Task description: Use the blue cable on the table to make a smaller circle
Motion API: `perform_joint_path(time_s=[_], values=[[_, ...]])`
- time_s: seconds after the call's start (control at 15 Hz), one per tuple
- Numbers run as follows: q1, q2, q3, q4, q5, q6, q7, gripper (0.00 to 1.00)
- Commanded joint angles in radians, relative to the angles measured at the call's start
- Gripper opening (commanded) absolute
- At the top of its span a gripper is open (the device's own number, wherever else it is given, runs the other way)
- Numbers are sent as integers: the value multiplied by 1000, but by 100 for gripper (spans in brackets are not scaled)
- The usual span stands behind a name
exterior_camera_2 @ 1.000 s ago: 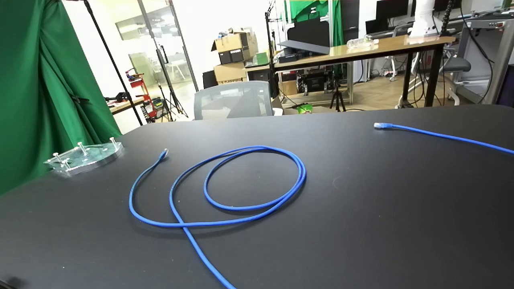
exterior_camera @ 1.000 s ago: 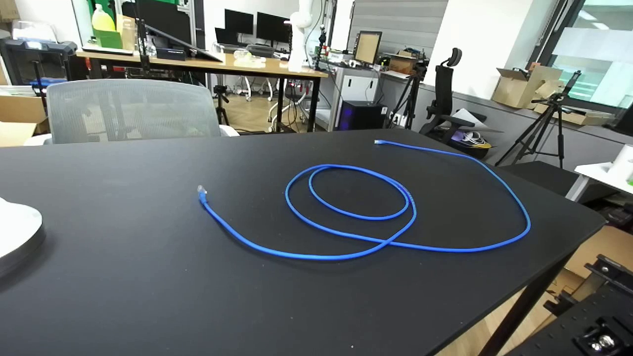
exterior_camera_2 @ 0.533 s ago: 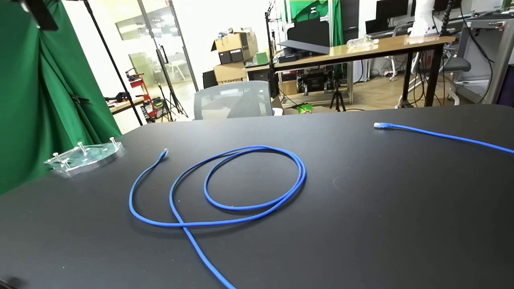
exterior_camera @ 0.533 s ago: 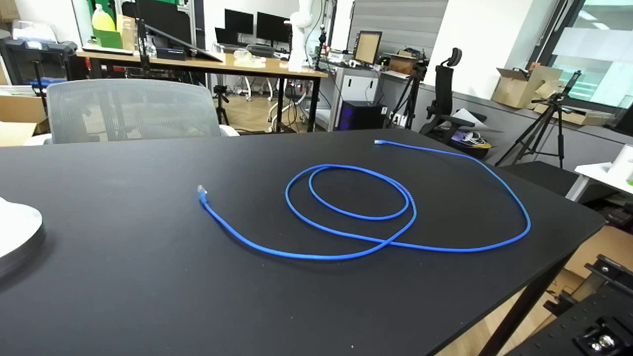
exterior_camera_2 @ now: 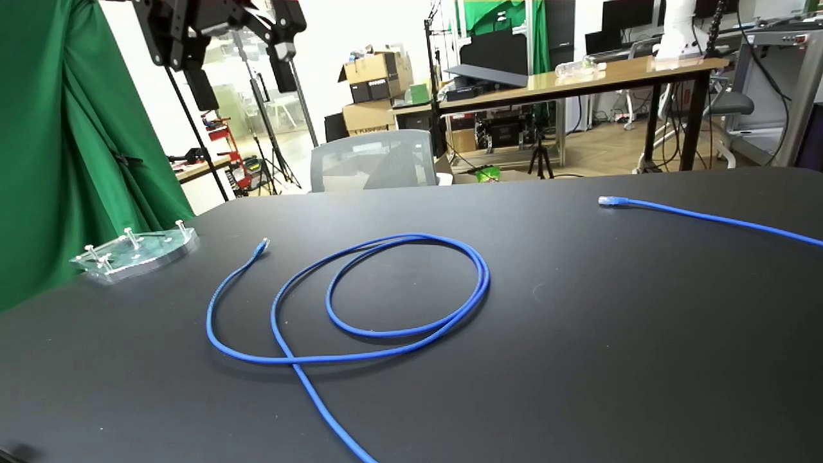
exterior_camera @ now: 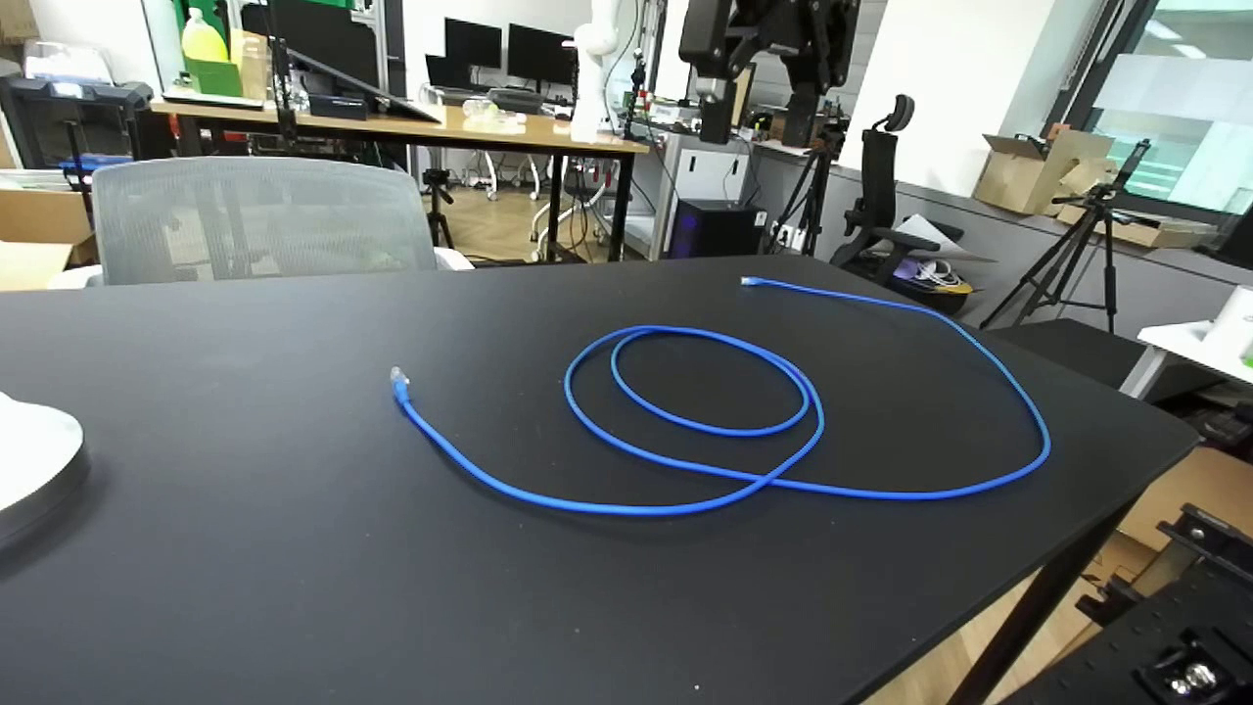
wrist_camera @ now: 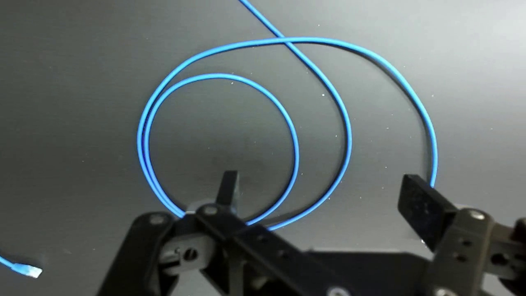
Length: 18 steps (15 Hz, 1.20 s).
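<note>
The gripper [exterior_camera: 759, 122] is newly brought into an exterior view at one o'clock, spread wide, empty; toward its six o'clock, on the table [exterior_camera: 470, 587], the cable [exterior_camera: 768, 479] is probably approached for grasping

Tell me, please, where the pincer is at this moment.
In an exterior view, the open pincer hangs at upper left, right of the green curtain, above the black table and the blue cable, touching neither.
</note>
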Motion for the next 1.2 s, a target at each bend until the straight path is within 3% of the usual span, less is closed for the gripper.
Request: perform_joint_path(time_s=[0.0,0.2,0.73,1.0,1.13], values=[[0,8,-1,4,1,0,-3,100],[-6,-4,18,-24,1,91,116,100],[4,225,70,-11,-143,367,452,100],[46,336,61,0,-161,420,499,100],[64,380,66,9,-124,440,452,100]])
